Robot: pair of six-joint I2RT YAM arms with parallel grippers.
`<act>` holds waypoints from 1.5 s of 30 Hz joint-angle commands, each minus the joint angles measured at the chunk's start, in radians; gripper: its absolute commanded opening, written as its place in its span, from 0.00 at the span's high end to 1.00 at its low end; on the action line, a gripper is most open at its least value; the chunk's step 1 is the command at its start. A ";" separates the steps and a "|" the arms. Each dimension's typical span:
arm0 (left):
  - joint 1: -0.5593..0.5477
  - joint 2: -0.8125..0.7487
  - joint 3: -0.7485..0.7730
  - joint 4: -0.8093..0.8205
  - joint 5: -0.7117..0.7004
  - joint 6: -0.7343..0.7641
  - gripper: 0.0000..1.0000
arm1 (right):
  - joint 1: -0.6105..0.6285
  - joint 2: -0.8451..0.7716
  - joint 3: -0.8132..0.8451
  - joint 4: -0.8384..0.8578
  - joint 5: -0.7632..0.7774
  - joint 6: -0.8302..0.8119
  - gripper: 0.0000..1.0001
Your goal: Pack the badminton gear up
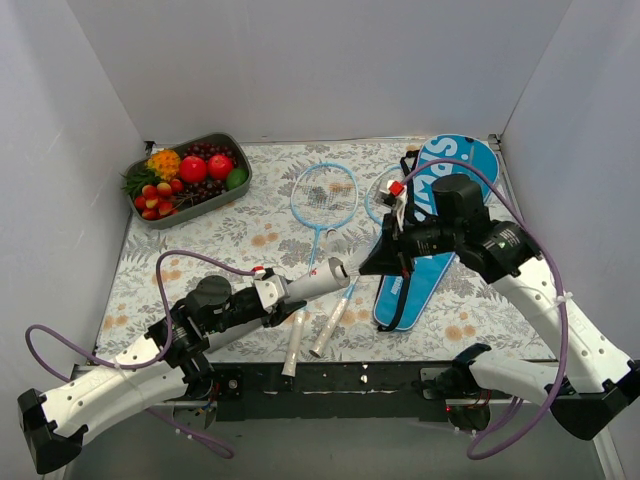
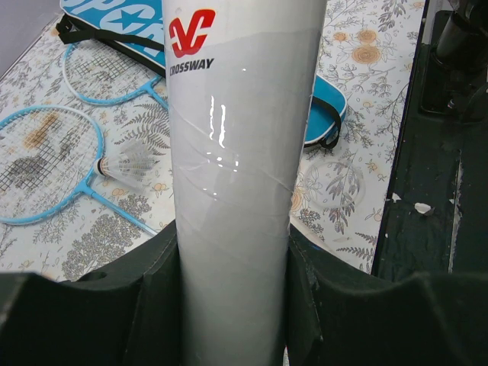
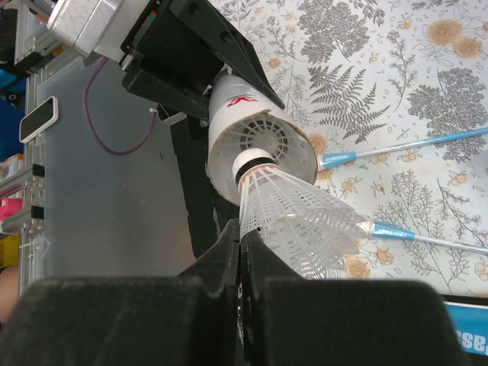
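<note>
Shuttlecock and tube meet in mid-air above the middle of the floral-patterned bench [image 1: 260, 220]. From where I stand, the left pincer [image 1: 287, 290] is clamped round the middle of a glossy white shuttlecock tube [image 1: 318, 280] with a red logo. It holds the tube clear of the bench, open mouth pointing right toward the other arm. The right pincer [image 3: 241, 238] has its fingers pressed together on the skirt edge of a white plastic shuttlecock [image 3: 301, 225]. The shuttlecock's dark-banded cork nose sits right at the tube's mouth, and the ribbed white of another skirt shows inside. Beneath them a light-blue-framed racket with white strings [image 1: 325, 193] lies flat on the bench, head toward the far side and silvery handle toward the near edge. A second light-blue racket [image 1: 377, 205] lies just to its right, its head partly hidden behind the right arm. In the left wrist view a loose translucent shuttlecock [image 2: 133, 162] rests on the bench beside the throat of one racket. A blue racket-shaped bag with a black strap [image 1: 425, 285] lies right of the rackets, stretching to the far right corner. Whether it is zipped I cannot tell. A grey tray of colourful fruit [image 1: 228, 139] sits in the far left corner, well apart from the gear.
</note>
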 commanded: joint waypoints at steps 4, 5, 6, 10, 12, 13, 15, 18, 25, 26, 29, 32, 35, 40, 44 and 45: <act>-0.002 -0.016 0.031 0.020 0.001 0.011 1.00 | 0.087 0.050 -0.001 0.101 0.036 0.045 0.99; -0.004 -0.018 0.030 0.018 0.001 0.011 1.00 | 0.095 0.056 -0.003 0.106 0.038 0.046 0.99; -0.002 -0.019 0.031 0.020 0.003 0.011 1.00 | 0.109 0.068 -0.007 0.121 0.039 0.051 0.99; -0.004 -0.024 0.028 0.020 0.006 0.011 1.00 | 0.127 0.096 -0.038 0.176 0.038 0.060 0.99; -0.002 -0.028 0.027 0.020 0.007 0.011 1.00 | 0.129 0.116 -0.058 0.204 0.012 0.066 0.99; -0.004 -0.031 0.028 0.018 0.009 0.011 1.00 | 0.130 0.122 -0.073 0.231 0.001 0.071 0.99; -0.002 -0.035 0.028 0.020 0.013 0.008 1.00 | 0.146 0.140 -0.090 0.265 -0.017 0.086 0.99; -0.004 -0.038 0.027 0.023 0.018 0.008 1.00 | 0.170 0.168 -0.113 0.322 -0.033 0.098 0.99; -0.004 -0.041 0.024 0.027 0.024 0.008 1.00 | 0.258 0.246 -0.130 0.442 -0.060 0.149 0.99; -0.004 -0.044 0.025 0.026 0.026 0.008 1.00 | 0.268 0.267 -0.130 0.449 -0.065 0.152 0.99; -0.004 -0.050 0.024 0.029 0.024 0.010 1.00 | 0.297 0.295 -0.156 0.494 -0.083 0.167 0.99; -0.004 -0.056 0.019 0.034 0.021 0.007 1.00 | 0.301 0.292 -0.208 0.543 -0.094 0.173 0.98; -0.004 -0.065 0.011 0.034 0.023 0.008 1.00 | 0.299 0.259 -0.216 0.544 -0.065 0.173 0.78; -0.004 -0.087 -0.001 0.046 0.021 0.007 1.00 | 0.246 0.208 -0.172 0.477 -0.013 0.160 0.54; -0.004 -0.097 -0.012 0.052 0.016 0.002 1.00 | 0.149 0.164 -0.127 0.417 -0.017 0.167 0.51; -0.004 -0.099 -0.012 0.051 0.016 0.001 1.00 | 0.108 0.154 -0.118 0.403 -0.013 0.164 0.51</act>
